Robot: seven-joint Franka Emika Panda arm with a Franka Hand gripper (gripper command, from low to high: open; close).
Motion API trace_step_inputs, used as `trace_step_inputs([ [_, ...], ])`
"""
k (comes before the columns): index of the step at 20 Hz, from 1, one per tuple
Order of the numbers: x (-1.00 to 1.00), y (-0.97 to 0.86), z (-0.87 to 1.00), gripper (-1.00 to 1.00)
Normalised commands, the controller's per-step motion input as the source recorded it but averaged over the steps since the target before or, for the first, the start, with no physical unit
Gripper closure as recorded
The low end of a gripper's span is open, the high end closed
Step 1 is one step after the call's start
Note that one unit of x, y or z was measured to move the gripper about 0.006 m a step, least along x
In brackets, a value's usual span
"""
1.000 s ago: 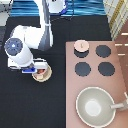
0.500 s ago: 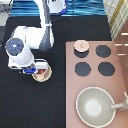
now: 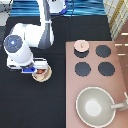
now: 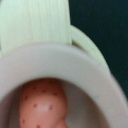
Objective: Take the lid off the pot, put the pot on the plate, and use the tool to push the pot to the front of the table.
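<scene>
Standing low at the exterior view's left, the hand (image 3: 36, 69) was recorded directly over the pot (image 3: 42, 75), nearer to it than to any other item; whether the hand was spread, pressed together or pinching the pot could not be told. Change over the preceding second: the hand rose a little. The arm otherwise held nearly the same pose and the pot stayed in nearly the same spot on the table (image 3: 30, 105), which suggested a placing or settling phase, not a carry. Lid (image 3: 81, 46): already off, resting knob-up on the stove panel (image 3: 92, 57) at its upper-left burner, well apart from the pot. Pot: open, reddish inside, seated on the plate (image 3: 49, 76), whose pale rim showed as a thin crescent beside it. The wrist view agreed: the pot (image 4: 55, 65) filled the picture, the plate (image 4: 90, 47) edge curved behind its rim, and a spotted pinkish lump (image 4: 45, 107) lay inside. A pale cream slab (image 4: 35, 25) stood against the pot's far rim; whether this was the tool could not be told. Sink basin (image 3: 95, 106): at the stove's lower end, untouched. Judged standing: lid step done, pot apparently on the plate, push not yet made.
</scene>
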Motion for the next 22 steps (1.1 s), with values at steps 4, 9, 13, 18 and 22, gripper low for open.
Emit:
trace_step_inputs([
  [4,-0.65,-0.47,0.46,-1.00],
  [9,-0.74,-0.49,0.23,-1.00],
  [13,-0.82,-0.50,0.02,-1.00],
  [18,-0.87,-0.52,0.00,-1.00],
  [22,-0.84,-0.56,-0.02,-1.00],
])
